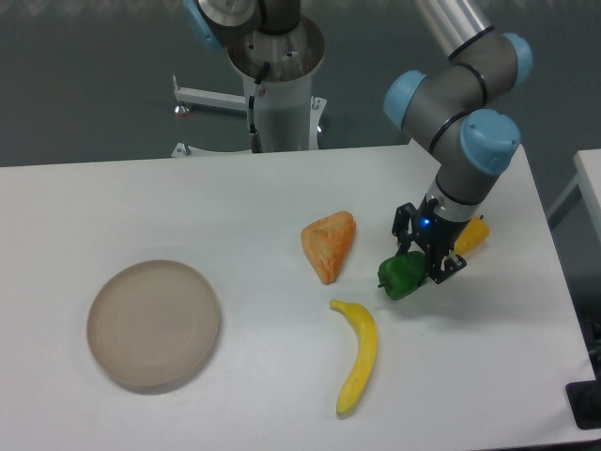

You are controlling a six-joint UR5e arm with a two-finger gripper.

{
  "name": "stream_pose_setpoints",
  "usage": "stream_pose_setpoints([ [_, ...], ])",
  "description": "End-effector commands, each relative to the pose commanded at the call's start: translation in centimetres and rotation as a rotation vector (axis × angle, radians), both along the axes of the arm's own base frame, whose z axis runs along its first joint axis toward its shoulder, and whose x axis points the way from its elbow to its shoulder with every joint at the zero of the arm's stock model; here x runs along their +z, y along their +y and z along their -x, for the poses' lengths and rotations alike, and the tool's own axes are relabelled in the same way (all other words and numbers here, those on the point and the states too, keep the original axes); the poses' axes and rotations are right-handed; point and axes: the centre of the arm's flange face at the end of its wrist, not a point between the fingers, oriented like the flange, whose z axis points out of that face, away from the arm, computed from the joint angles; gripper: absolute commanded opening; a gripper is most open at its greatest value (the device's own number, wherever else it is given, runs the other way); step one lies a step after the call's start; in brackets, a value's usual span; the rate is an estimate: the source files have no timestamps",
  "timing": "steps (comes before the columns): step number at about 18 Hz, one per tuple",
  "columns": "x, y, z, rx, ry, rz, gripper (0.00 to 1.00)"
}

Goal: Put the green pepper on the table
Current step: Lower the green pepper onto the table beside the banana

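Observation:
The green pepper is small, glossy and dark green. It is at the right middle of the white table, well above the surface. My gripper stands over it with its black fingers on either side of the pepper's upper part. The fingers look closed on the pepper. The pepper's upper right side is hidden behind the fingers.
An orange wedge lies left of the pepper. A banana lies in front of it. A yellow-orange pepper sits just behind the gripper, partly hidden. A round beige plate is at the front left. The arm's base stands at the back.

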Motion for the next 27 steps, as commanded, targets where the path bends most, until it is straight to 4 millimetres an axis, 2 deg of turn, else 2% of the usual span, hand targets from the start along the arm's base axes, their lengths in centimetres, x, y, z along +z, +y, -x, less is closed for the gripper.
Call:
stream_pose_setpoints([
  [9,-1.4,0.3,-1.2,0.017,0.017,-0.017,0.55],
  [27,-1.9,0.3,-1.2,-0.017,0.028,-0.02,0.56],
])
